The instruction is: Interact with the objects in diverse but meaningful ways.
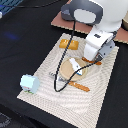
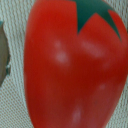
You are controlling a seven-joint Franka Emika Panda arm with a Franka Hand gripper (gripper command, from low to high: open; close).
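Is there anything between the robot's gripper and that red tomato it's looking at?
Nothing visible. In the wrist view the red tomato fills the picture, unobstructed. In the exterior view the gripper hides the tomato, so their gap can't be checked there.

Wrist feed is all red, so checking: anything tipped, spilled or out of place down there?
Nothing looks spilled or broken. The red is the tomato filling the wrist view at close range. In the exterior view, the light blue cup lies on its side at the mat's corner; the bread loaf sits flat.
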